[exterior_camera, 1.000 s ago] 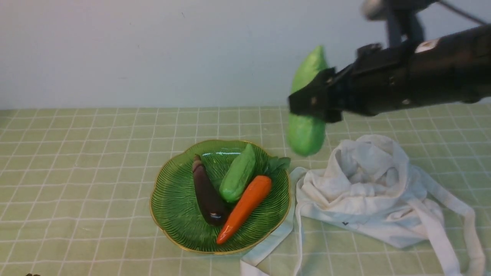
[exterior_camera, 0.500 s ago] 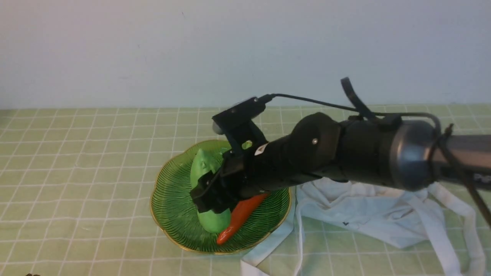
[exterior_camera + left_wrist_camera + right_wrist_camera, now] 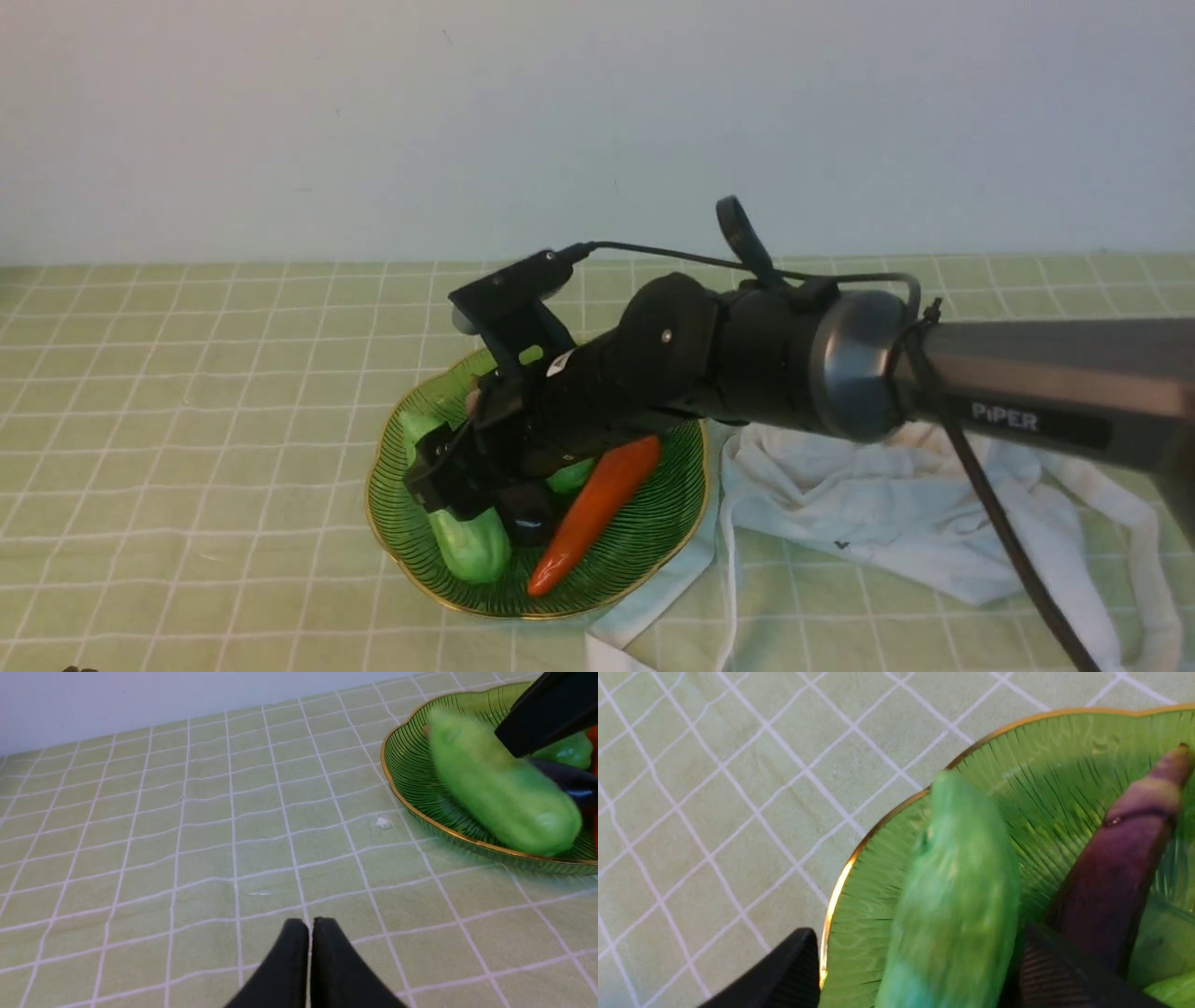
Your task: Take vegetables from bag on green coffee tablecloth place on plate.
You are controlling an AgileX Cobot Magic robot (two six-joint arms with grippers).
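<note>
Front view: right arm [image 3: 1027, 373] reaches low over the plate [image 3: 653, 551], right gripper [image 3: 448, 481] jaws apart astride a pale green gourd [image 3: 471, 551] lying on the plate's left side. Left gripper [image 3: 309, 933], jaws together, hangs over bare tablecloth, well away from the plate.

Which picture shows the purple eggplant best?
The right wrist view: the eggplant lies close up, stem end clear. The front view shows only its dark end below the right arm; the left wrist view, a sliver behind the gourd.
</note>
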